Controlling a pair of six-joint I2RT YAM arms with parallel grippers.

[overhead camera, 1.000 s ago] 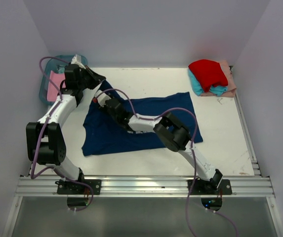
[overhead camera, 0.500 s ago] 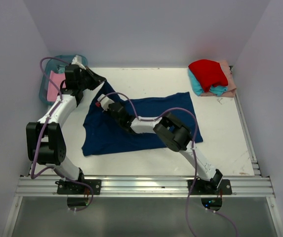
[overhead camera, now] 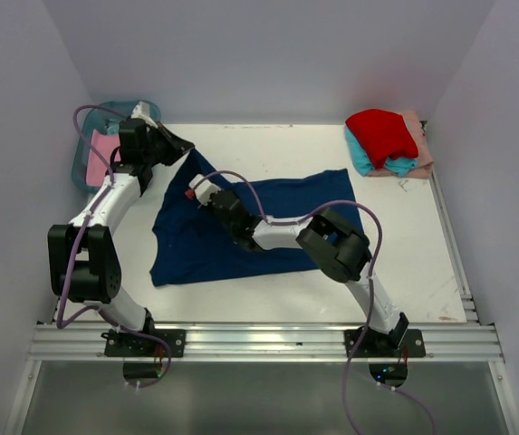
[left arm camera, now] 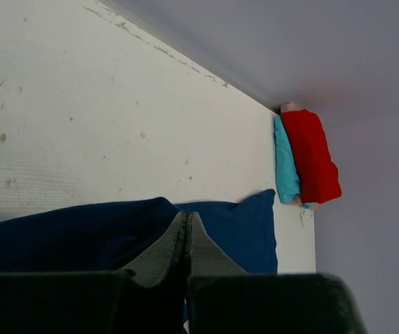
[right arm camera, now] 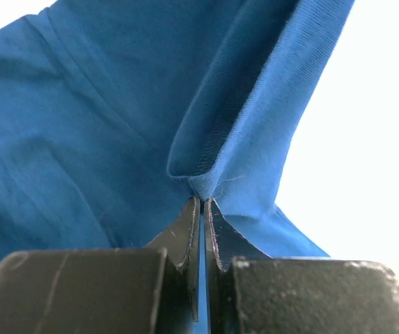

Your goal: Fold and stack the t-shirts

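From my station the navy t-shirt (overhead camera: 309, 195) lies spread across the middle of the white table (overhead camera: 404, 245), mostly flat, its far left part drawn up to a point toward the back left; the left gripper (left arm camera: 186, 223) sits at that point, and on its wrist camera I see the two fingers pressed tip to tip with the dark blue cloth gathering right at them, so I read it as clenched on the shirt's edge, though the pinch itself is hard to make out; the right arm reaches across the shirt from the near right, and the right gripper (right arm camera: 201, 205) is down on the cloth just in front of the left one, the two close but not touching; its own camera shows the jaws closed on a small raised fold of blue fabric, a hemmed edge curling up just beyond the tips; in the far right corner of the table, well apart from both grippers, there is a pile of folded shirts, a red shirt (overhead camera: 381, 131) on top, a teal shirt (overhead camera: 359, 156) showing beneath it on the left side and a peach shirt (overhead camera: 419, 145) showing at the right; off the far left corner stands a teal bin (overhead camera: 80, 168) with a pink shirt (overhead camera: 103, 149) inside it, partly hidden behind the left arm.
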